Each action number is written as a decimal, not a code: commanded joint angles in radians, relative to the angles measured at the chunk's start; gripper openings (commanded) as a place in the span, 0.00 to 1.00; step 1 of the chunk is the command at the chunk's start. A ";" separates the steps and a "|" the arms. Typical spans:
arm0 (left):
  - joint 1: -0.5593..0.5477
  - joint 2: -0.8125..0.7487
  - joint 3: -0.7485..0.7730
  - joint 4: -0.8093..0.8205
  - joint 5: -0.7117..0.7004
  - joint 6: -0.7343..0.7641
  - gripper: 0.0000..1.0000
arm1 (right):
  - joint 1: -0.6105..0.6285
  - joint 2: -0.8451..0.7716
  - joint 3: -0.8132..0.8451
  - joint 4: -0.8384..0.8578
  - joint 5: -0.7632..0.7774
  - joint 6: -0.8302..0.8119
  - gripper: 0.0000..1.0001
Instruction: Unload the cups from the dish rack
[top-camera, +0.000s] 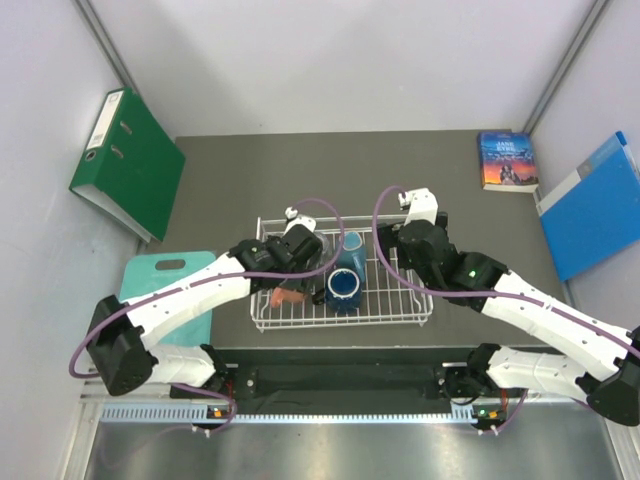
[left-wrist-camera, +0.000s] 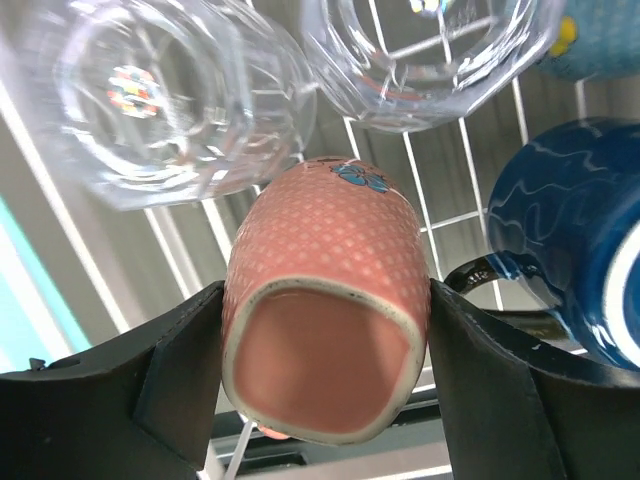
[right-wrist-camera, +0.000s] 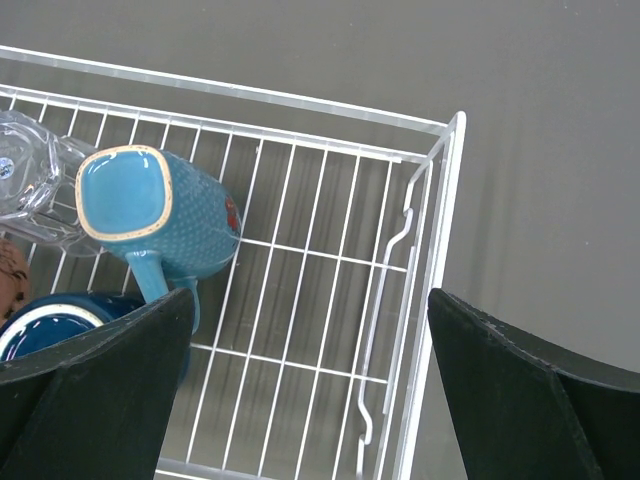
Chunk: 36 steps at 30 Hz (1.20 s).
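dark table (top-camera: 420, 170), white walls (top-camera: 330, 60) | dish rack (top-camera: 400, 300): 2 tumblers (left-wrist-camera: 160, 100), pink mug (left-wrist-camera: 325, 260), light blue mug (right-wrist-camera: 160, 220), dark blue mug (left-wrist-camera: 570, 250) | left gripper (left-wrist-camera: 325, 370) clamps pink mug | right gripper (right-wrist-camera: 310, 340) spread

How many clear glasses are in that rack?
2: one tumbler and a second tumbler side by side in the dish rack, just beyond the pink mug; others may be hidden.

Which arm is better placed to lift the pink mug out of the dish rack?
Left. The left gripper clasps the pink mug on both sides; the right gripper hangs open over bare dish rack wires.
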 joint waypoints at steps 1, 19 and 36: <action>-0.003 -0.073 0.175 -0.027 -0.073 0.016 0.00 | 0.013 0.000 0.027 0.028 0.020 -0.002 1.00; 0.003 -0.117 0.493 0.132 0.109 -0.007 0.00 | -0.004 -0.081 0.177 0.126 -0.026 0.042 1.00; 0.523 -0.015 -0.049 1.526 0.973 -0.906 0.00 | -0.383 -0.183 -0.010 0.609 -0.831 0.336 0.82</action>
